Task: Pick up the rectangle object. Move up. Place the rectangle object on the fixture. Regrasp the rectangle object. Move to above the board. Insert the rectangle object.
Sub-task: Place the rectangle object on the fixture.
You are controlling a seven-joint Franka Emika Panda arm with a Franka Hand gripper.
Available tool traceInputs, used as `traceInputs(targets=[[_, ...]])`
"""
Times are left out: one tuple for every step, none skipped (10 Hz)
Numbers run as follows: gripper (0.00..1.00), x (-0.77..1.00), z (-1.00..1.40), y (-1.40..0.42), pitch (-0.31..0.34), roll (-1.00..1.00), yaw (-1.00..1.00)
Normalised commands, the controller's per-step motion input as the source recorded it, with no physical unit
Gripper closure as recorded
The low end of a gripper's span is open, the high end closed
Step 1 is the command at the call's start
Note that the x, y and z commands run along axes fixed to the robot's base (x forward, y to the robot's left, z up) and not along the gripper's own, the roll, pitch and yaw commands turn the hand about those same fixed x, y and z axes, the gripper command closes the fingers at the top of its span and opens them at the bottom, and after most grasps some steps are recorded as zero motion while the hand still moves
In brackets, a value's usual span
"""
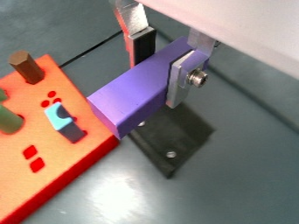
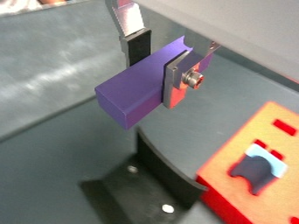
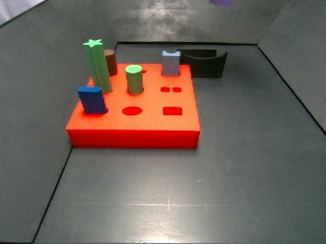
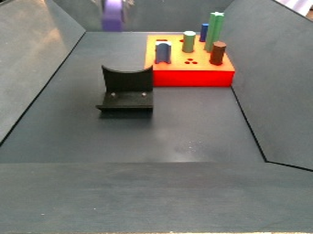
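The rectangle object is a purple bar, and my gripper is shut on it, a dark pad on one side and a silver plate with a screw on the other. Both wrist views show it held level in the air, rectangle object in the gripper. The black fixture lies on the floor below it, beside the red board. In a side view the rectangle object hangs high above the fixture. Only its tip shows at a side view's top edge, over the fixture.
The board carries a tall green star peg, a brown peg, a green cylinder, a dark blue block and a grey-blue peg. Sloping grey walls enclose the floor.
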Motion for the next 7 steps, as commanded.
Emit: traceInputs(targets=[[1.0,-0.24,-0.15,0.09,0.051,-1.0,-0.11],[1.0,-0.15,-0.06,0.05,0.055,-1.0,-0.11],[1.0,-0.06,-0.03,0.04,0.054,-1.0,-0.12],[1.0,-0.03,-0.02,0.04,0.056,-1.0,-0.13],[1.0,0.03,-0.03,0.04,0.07,-1.0,-0.14],[1.0,0.06,-0.02,0.04,0.067,-0.82,-0.13],[1.0,0.07,-0.02,0.04,0.056,-0.57,-0.12]])
